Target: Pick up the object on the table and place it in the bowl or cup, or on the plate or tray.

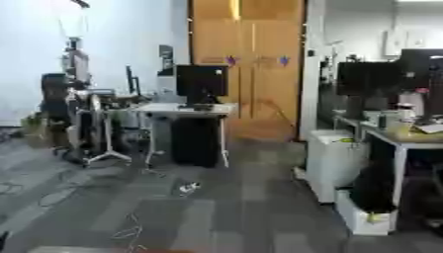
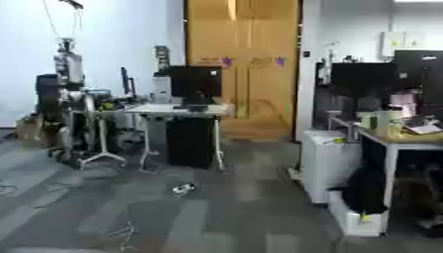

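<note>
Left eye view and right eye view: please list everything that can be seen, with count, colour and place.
wooden door: one, orange-brown, far wall, centre
white desk: one, centre, in front of the door
monitor: one, black, on the white desk
stand: one, pale, left, on the floor
white cabinet: one, right of centre
table with pale top: one, right edge
floor: grey carpet, cables lying at left
robot hands: none in view; no bowl, cup, plate or tray in view

Grey carpet floor [image 1: 216, 207], loose cables [image 1: 130, 232] and a small white object [image 1: 188, 187] lying on it
</note>
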Controlling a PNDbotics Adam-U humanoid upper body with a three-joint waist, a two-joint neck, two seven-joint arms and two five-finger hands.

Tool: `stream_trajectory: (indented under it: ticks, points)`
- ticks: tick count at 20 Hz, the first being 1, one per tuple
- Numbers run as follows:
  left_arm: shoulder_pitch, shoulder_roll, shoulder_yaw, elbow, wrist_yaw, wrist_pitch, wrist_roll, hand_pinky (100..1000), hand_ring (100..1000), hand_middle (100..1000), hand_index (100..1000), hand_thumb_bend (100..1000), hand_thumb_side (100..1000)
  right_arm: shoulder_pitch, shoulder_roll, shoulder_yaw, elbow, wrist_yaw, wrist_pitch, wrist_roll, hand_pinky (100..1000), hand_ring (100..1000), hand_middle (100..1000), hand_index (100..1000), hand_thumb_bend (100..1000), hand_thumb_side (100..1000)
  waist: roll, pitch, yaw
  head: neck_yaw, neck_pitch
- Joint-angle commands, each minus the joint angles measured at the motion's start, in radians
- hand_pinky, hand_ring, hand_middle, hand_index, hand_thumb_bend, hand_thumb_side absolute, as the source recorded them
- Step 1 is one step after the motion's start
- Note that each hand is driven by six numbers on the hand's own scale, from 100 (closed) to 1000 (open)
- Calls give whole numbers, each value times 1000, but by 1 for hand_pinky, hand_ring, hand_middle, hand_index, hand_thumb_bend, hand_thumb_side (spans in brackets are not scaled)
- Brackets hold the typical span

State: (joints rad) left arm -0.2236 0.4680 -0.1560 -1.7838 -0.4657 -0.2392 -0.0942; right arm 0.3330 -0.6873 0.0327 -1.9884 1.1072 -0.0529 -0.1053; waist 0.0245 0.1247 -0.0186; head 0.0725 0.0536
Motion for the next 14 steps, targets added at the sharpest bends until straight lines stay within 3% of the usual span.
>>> stream_trajectory:
  ticks: [1,5,7,11,14]
  points:
    - [-19,41,12,-31,26,-1,4,808,1000,729,827,100,745,-1,-42,-9,-12,-18,2,-4,707,708,835,899,293,846,9,-19,-6,40,60]
    - [-22,49,10,-42,38,-4,-1,806,1000,729,826,100,739,1,-58,-12,-12,-32,2,-18,706,707,833,896,295,848,24,-27,-10,63,133]
    - [-20,49,11,-44,41,-3,-3,807,1000,729,826,100,741,1,-66,-12,-12,-39,1,-25,707,709,833,896,294,849,22,-30,-10,66,196]
    - [-20,65,18,-42,33,0,0,804,1000,730,825,100,733,-26,-101,-2,-12,-44,-16,-26,708,715,835,896,289,850,9,-22,-17,79,356]
    - [-24,79,24,-45,26,0,7,800,1000,730,823,100,723,-56,-131,7,-12,-51,-30,-25,709,719,836,895,286,851,1,-17,-25,97,429]
